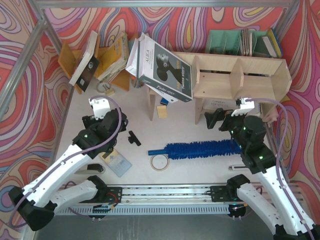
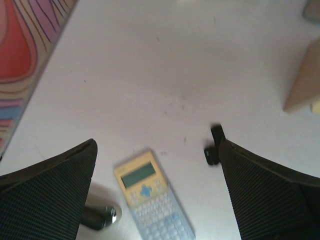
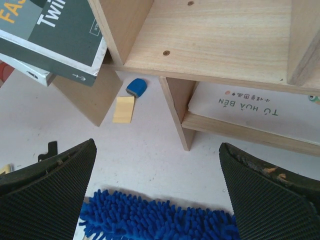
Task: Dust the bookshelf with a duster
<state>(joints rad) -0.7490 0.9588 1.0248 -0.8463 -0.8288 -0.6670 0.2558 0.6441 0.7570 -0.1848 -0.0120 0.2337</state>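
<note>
Duster, long fluffy blue microfibre, lies before pale plywood bookshelf.

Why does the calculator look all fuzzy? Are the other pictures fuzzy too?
Left wrist view: soft and blurry, so the calculator keys smear together. Right wrist view: sharper, with crisp duster fibres and readable lettering on the book lying in the bookshelf. Top external view: bright, even light, only soft shadows.
</note>
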